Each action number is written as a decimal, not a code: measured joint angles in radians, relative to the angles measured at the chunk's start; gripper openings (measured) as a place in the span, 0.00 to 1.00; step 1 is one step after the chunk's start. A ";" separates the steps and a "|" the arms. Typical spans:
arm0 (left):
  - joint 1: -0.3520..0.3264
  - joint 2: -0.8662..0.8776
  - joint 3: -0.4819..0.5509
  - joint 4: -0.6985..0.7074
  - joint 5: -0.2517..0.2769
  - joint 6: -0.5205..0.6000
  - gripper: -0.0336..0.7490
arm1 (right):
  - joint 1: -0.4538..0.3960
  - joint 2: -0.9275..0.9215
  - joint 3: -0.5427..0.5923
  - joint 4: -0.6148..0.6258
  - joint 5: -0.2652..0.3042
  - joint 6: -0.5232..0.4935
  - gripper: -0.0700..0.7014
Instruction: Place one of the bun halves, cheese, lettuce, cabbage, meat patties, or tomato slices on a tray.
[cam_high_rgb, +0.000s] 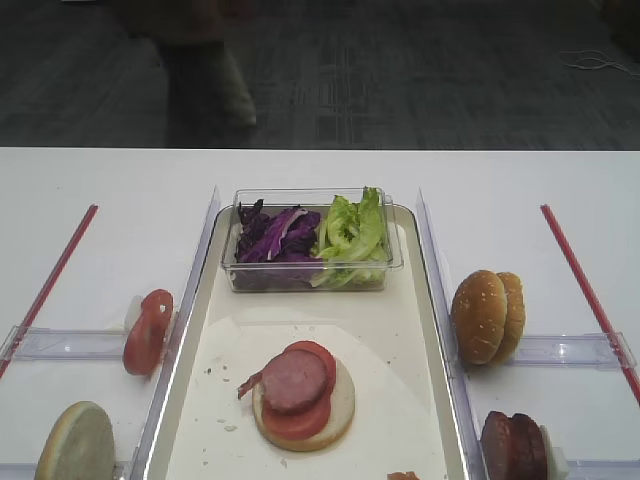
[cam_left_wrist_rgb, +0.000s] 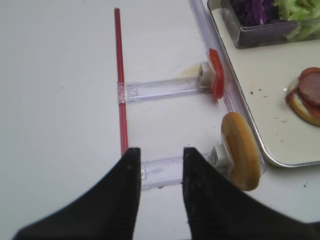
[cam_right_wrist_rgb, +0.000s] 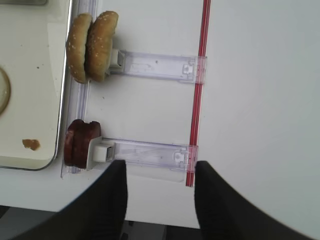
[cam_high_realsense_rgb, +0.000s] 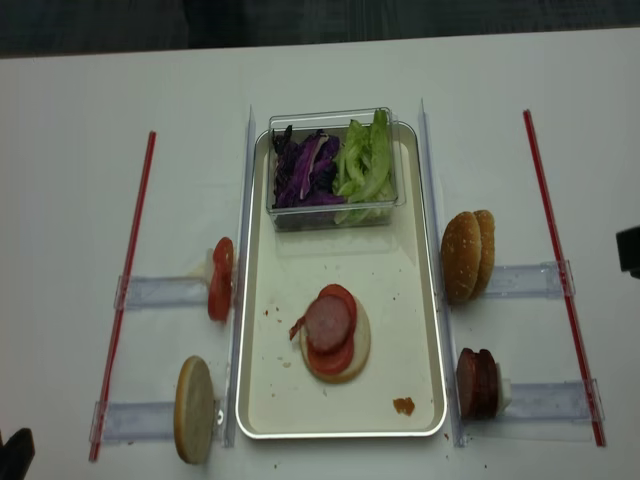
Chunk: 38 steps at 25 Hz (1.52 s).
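Observation:
On the cream tray lies a bun half topped with tomato slices and a meat patty. A clear tub holds purple cabbage and green lettuce. Two bun halves and meat patties stand on edge right of the tray. A tomato slice and a bun half stand on its left. Cheese is out of view. My right gripper is open and empty, high above the table. My left gripper is open and empty, high above the table.
Clear plastic holder rails carry the standing food on both sides of the tray. Red strips run along the white table outside them. A small orange-brown scrap lies on the tray's near right corner.

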 joint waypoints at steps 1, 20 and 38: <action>0.000 0.000 0.000 0.000 0.000 0.000 0.29 | 0.000 -0.035 0.014 0.000 0.005 0.000 0.54; 0.000 0.000 0.000 0.000 0.000 0.000 0.29 | 0.000 -0.586 0.269 -0.047 0.022 0.002 0.52; 0.000 0.000 0.000 0.000 0.000 0.000 0.29 | 0.000 -0.896 0.366 -0.049 0.032 -0.007 0.45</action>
